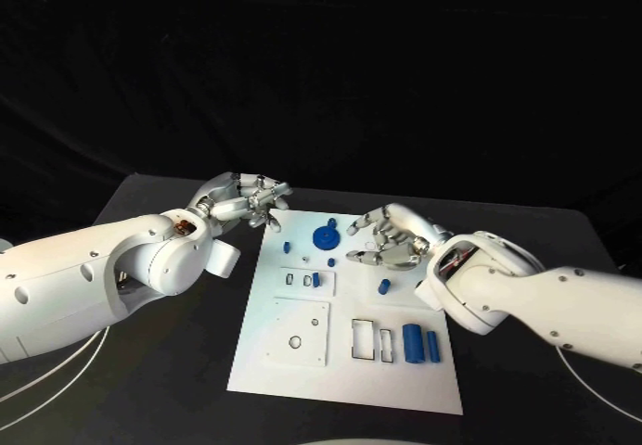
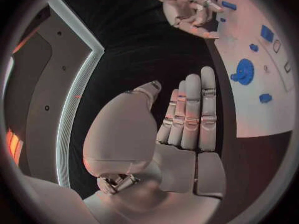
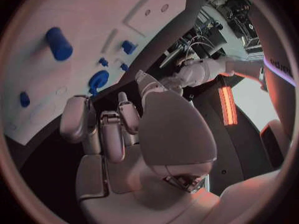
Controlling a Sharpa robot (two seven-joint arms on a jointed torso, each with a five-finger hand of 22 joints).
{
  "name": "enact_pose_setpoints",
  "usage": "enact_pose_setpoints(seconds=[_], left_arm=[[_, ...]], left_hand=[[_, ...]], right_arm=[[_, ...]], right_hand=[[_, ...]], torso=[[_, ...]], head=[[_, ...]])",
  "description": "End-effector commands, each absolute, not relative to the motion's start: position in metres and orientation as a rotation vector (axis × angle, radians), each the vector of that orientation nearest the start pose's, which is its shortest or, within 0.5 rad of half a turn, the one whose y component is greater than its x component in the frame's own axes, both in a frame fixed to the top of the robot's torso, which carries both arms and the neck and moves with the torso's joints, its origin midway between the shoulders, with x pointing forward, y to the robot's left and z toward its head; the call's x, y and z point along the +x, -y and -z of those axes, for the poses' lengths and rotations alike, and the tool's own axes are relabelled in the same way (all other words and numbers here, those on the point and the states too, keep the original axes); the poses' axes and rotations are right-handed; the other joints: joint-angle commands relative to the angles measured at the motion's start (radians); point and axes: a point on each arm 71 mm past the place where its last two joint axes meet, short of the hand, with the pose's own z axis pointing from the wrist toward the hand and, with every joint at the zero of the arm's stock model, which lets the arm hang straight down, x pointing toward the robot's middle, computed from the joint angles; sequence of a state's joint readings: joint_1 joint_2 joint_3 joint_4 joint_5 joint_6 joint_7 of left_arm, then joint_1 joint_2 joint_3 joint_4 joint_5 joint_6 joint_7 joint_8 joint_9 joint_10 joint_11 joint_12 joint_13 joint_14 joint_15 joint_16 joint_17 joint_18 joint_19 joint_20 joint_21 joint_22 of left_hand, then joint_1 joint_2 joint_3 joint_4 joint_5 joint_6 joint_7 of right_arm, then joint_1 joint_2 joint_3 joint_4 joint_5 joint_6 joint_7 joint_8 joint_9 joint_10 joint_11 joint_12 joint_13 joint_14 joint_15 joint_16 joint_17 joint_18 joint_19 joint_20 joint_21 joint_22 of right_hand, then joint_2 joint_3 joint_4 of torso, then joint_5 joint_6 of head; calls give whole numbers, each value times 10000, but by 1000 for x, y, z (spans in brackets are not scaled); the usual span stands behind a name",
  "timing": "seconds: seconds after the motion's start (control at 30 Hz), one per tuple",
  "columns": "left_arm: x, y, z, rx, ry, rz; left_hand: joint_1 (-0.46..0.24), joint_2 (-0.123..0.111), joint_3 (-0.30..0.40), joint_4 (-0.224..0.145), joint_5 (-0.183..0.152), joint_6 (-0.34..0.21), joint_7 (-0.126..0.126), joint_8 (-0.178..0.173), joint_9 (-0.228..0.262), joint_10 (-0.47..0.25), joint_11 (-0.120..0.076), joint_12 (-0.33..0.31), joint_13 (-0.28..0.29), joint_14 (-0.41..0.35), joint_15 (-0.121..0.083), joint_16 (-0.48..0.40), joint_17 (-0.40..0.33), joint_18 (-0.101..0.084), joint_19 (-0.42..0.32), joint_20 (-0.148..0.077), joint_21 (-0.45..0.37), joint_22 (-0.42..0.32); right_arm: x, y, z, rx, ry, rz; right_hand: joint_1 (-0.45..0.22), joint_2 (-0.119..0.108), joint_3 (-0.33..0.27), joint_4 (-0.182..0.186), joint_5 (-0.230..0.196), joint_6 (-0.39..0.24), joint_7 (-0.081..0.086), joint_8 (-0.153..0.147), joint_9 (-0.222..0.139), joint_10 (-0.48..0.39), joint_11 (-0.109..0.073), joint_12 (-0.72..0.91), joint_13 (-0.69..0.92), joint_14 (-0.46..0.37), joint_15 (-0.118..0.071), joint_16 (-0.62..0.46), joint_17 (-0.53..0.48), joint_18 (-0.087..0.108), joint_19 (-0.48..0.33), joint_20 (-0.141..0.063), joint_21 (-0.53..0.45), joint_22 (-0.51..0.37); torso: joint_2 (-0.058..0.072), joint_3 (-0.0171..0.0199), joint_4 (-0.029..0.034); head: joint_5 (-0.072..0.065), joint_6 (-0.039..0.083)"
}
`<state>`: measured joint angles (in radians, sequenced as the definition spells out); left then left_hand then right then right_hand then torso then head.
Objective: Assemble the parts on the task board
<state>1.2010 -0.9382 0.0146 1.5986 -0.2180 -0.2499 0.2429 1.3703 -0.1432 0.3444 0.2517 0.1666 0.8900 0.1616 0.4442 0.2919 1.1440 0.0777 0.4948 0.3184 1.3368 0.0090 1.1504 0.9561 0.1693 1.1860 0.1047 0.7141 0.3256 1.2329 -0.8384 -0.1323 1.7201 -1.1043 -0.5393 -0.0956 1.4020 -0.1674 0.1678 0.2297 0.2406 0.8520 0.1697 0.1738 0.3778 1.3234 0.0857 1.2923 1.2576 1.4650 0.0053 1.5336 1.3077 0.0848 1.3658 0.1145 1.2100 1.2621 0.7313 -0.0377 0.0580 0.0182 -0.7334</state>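
The task board [image 1: 341, 371] lies mid-desk with a blue gear [image 1: 326, 236] seated near its far end and blue blocks [image 1: 414, 341] lying loose; several outlined slots look unfilled, so much remains. Left hand [image 1: 249, 202] and right hand [image 1: 391, 239] hover empty, fingers apart. Smaller parts are hard to identify.
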Motion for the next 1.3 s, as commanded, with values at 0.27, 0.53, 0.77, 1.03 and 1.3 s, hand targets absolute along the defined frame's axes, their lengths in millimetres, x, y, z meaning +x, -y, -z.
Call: enact_pose_setpoints(seconds=[0.27,0.53,0.77,1.03,1.3], left_arm=[[470,-212,186,-5425,-22291,9337],[480,-194,188,-3594,-23151,7225],[487,-181,188,-2572,-23099,6298],[494,-168,187,-1848,-22914,5753],[499,-160,189,-1451,-22930,5481]], left_hand=[[-2044,69,874,407,-46,-1356,-482,3362,2156,-164,-383,6723,5656,1551,-328,3209,3903,-267,155,-290,4574,4612],[-2940,150,217,426,-50,-1242,-647,3923,2461,298,-520,7401,6471,1636,-445,3297,4055,-325,195,-382,5010,5129],[-3114,173,46,426,-53,-1294,-678,4081,2589,194,-544,7372,6392,1595,-467,3249,3958,-330,158,-401,5056,5177],[-3223,207,-57,429,-51,-1308,-699,4193,2679,180,-560,7391,6406,1599,-480,3256,3977,-335,149,-410,5092,5225],[-3194,224,-86,408,-32,-1329,-714,4251,2729,-70,-570,7197,6070,1572,-486,3226,3915,-323,92,-414,5064,5160]], right_arm=[[454,199,148,3803,-16161,-10169],[464,217,143,4256,-15925,-9696],[467,224,142,4410,-15823,-9489],[469,226,143,4434,-15858,-9314],[470,226,144,4434,-15989,-9202]], right_hand=[[-215,129,47,346,10,127,-35,114,30,17,-48,12,4,788,19,-31,1546,59,3,-26,-2,56],[-266,93,22,411,18,135,-42,126,35,29,-53,23,7,796,14,-22,1573,56,16,-31,4,66],[-269,84,19,421,25,138,-44,130,36,40,-55,35,18,794,13,-26,1563,51,26,-32,19,80],[-265,77,18,424,37,145,-47,135,38,42,-58,36,17,793,12,-26,1561,54,22,-33,9,72],[-260,63,16,427,49,151,-50,141,40,45,-61,39,19,792,10,-29,1555,56,18,-35,-1,65]], torso=[[-270,144,2],[-366,204,0],[-373,239,9],[-351,232,6],[-328,213,-14]], head=[[168,-180],[260,-264],[335,-291],[372,-272],[401,-254]])
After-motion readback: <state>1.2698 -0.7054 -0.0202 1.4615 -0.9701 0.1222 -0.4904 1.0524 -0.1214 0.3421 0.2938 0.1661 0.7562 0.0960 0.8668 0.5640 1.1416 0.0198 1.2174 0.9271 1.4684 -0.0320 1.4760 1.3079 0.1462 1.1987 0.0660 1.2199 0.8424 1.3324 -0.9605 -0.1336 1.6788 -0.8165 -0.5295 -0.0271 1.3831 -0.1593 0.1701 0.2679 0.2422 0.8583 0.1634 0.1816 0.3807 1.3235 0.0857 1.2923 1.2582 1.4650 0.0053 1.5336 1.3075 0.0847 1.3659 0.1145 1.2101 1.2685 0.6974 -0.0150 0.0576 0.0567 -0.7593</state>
